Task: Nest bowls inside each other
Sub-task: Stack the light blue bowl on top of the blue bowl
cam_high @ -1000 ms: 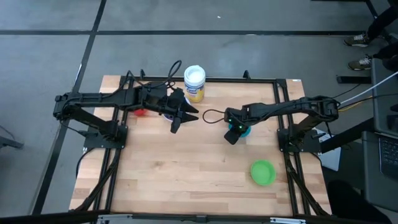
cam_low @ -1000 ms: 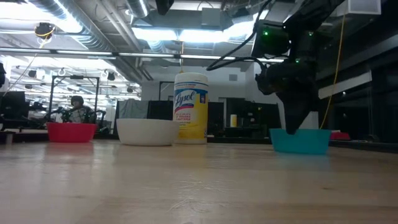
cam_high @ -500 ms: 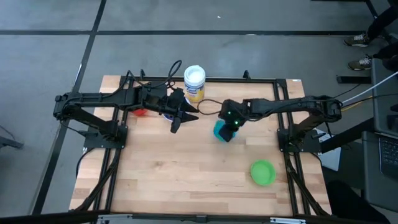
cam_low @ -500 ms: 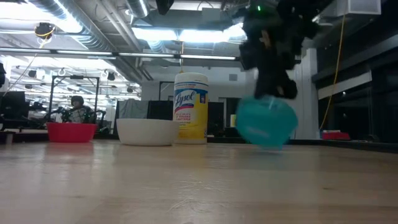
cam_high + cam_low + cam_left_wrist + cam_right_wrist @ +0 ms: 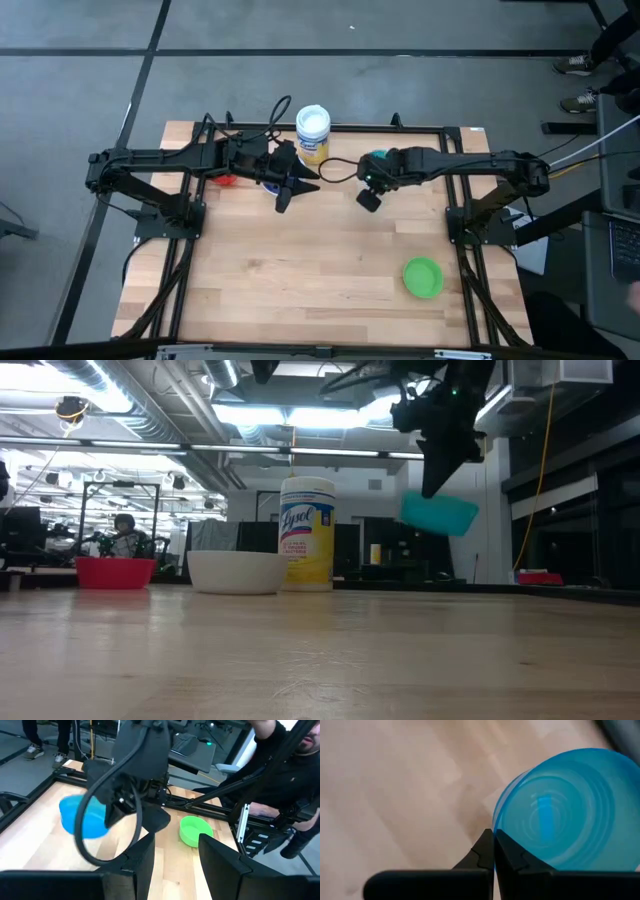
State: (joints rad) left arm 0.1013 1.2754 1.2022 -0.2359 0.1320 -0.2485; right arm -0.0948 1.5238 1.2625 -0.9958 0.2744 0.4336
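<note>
My right gripper (image 5: 432,488) is shut on the teal-blue bowl (image 5: 440,516), which hangs high above the table; the high view shows a strip of this bowl (image 5: 378,158) beside the arm. The white bowl (image 5: 237,572) and the red bowl (image 5: 115,572) stand on their bases on the table, the red bowl (image 5: 226,181) under my left arm. The green bowl (image 5: 423,277) stands near the right front. My left gripper (image 5: 296,190) hovers open over the table's middle, holding nothing. My right gripper pinches the teal-blue bowl's rim (image 5: 499,822) between its two fingers, one inside the wall and one outside. The fingers come from above, slanting down. The bowl hangs below them, clear of the table, mouth up and slightly tilted.
A yellow jar with a white lid (image 5: 313,133) stands at the far middle, next to the white bowl. A black cable (image 5: 340,182) loops between the two grippers. A person (image 5: 290,765) stands beyond the table's right edge.
My right gripper has risen and gone toward the table's far edge, its wrist turning. The teal-blue bowl, which stood on the table, has been lifted clear, tipped steeply on the way and now hangs nearly level.
</note>
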